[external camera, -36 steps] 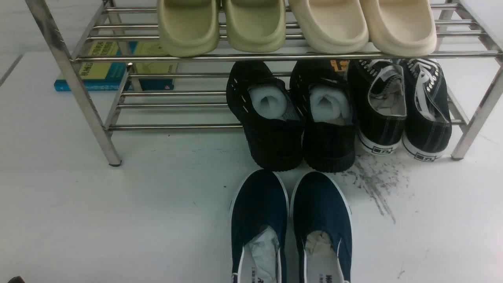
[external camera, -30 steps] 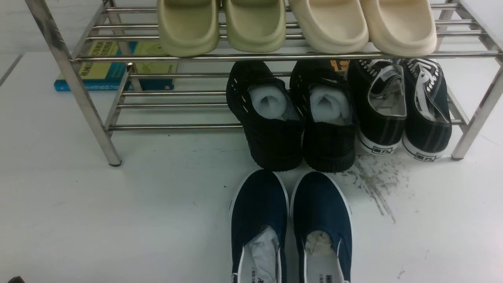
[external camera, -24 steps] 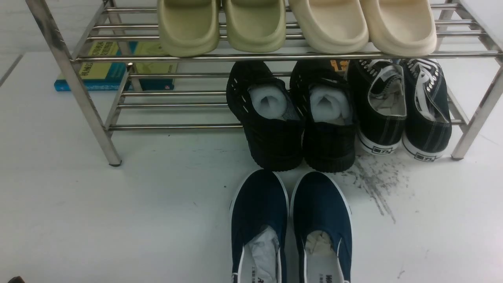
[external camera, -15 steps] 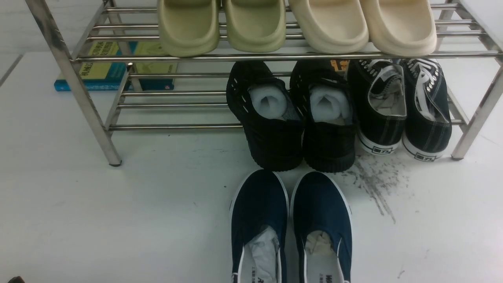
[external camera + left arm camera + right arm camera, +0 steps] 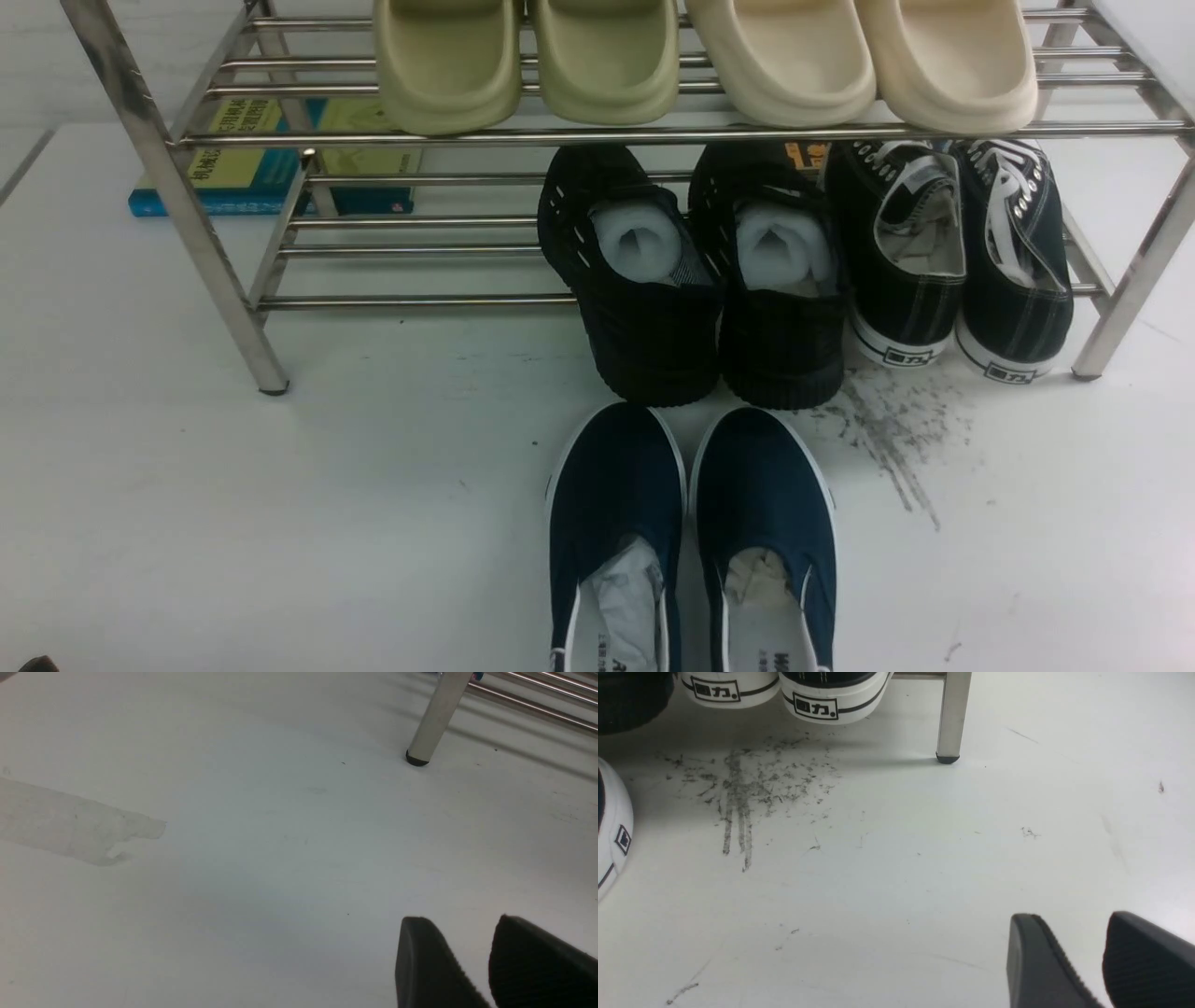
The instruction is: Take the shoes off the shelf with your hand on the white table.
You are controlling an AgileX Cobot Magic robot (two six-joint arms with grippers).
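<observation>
The black canvas sneakers (image 5: pixel 952 252) sit on the lower tier of the chrome shelf (image 5: pixel 653 135), at its right end, heels toward me. Their white heels also show in the right wrist view (image 5: pixel 784 693), next to a shelf leg (image 5: pixel 952 714). My right gripper (image 5: pixel 1071 919) hovers low over the white table (image 5: pixel 280 523), well short of the sneakers, empty, fingertips a small gap apart. My left gripper (image 5: pixel 460 921) is over bare table near the shelf's left leg (image 5: pixel 437 714), also empty with a small gap. Only the tip of my left gripper shows in the front view.
Chunky all-black shoes (image 5: pixel 709 280) stand left of the sneakers. Navy slip-ons (image 5: pixel 691 541) lie on the table in front. Green slides (image 5: pixel 527 56) and cream slides (image 5: pixel 864 56) fill the top tier. Books (image 5: pixel 271 159) lie behind the shelf. Dark scuff marks (image 5: pixel 887 429) lie below the sneakers.
</observation>
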